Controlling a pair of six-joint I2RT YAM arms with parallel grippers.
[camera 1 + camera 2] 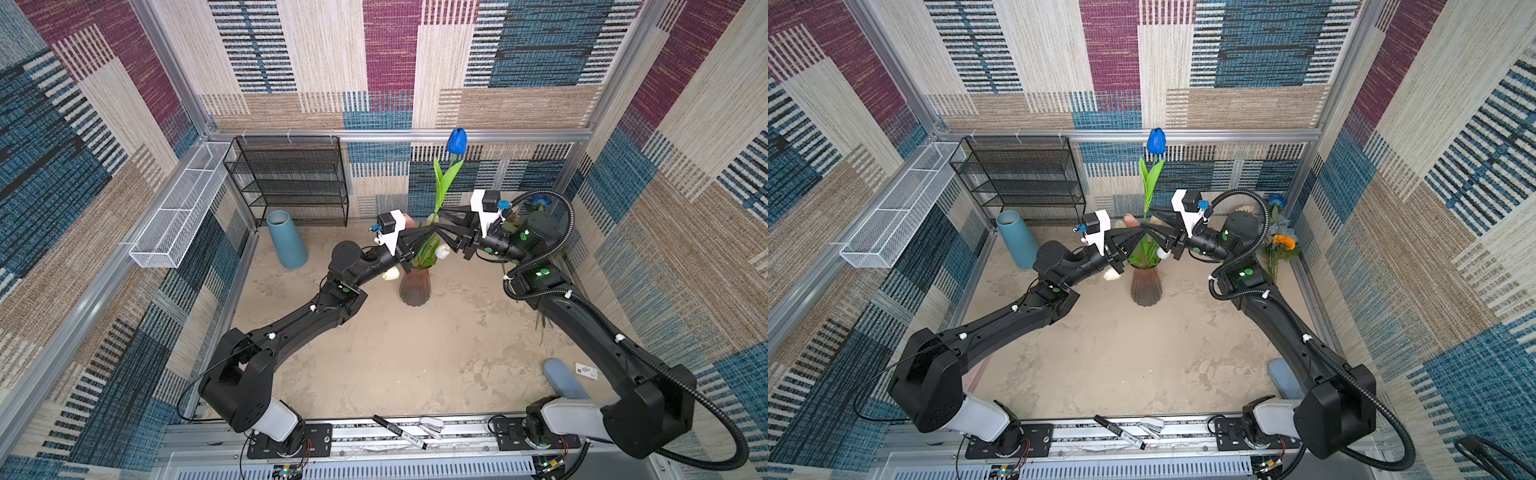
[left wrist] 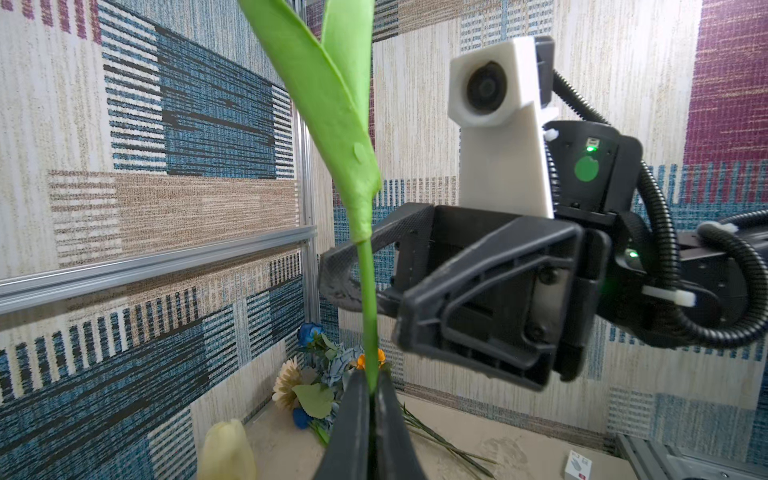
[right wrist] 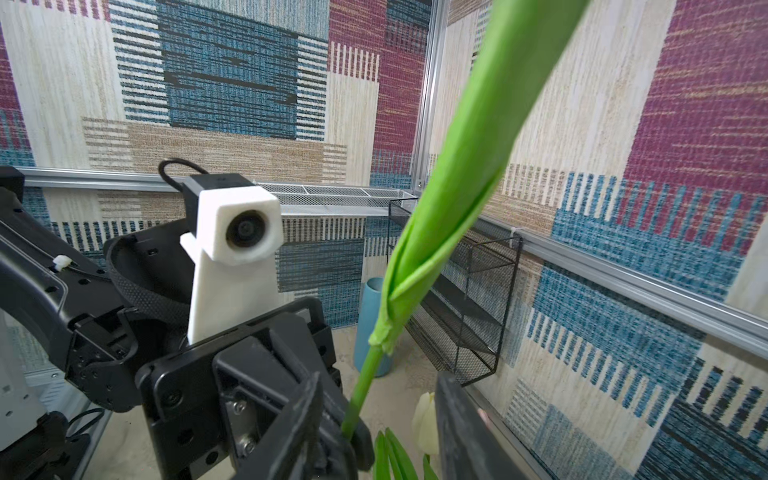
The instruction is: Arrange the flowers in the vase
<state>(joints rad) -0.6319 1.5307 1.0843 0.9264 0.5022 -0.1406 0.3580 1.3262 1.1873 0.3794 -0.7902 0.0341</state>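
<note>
The only writing is too small to read: a white card [image 1: 586, 371] with dark print lies on the counter [image 1: 395, 353] by the right arm, a black marker [image 1: 399, 432] with a white label rests on the front rail, and a small white box [image 2: 577, 465] carries a red mark in the left wrist view.

The left fingers [image 2: 353, 419] are clenched on the bare green stem of the blue tulip [image 1: 457, 140], just under its leaves; in both top views they [image 1: 1125, 239] meet the stem above the ribbed brown vase [image 1: 414, 286]. The right fingers [image 2: 478, 316] are spread apart and straddle the same stem slightly higher up, one finger on each side, not clamped on it. In the right wrist view the stem runs up between those fingers [image 3: 461, 424].

The blue tulip stands upright over the vase, its bloom [image 1: 1156, 141] high against the back wall; whether its stem end is inside the mouth cannot be told. White tulips [image 1: 442, 250] and green leaves already sit in the vase [image 1: 1146, 286].

More flowers lie by the right wall: an orange bloom [image 1: 1284, 241], a deep-blue rose [image 1: 1277, 200] and a cream sunflower [image 2: 286, 382].
</note>
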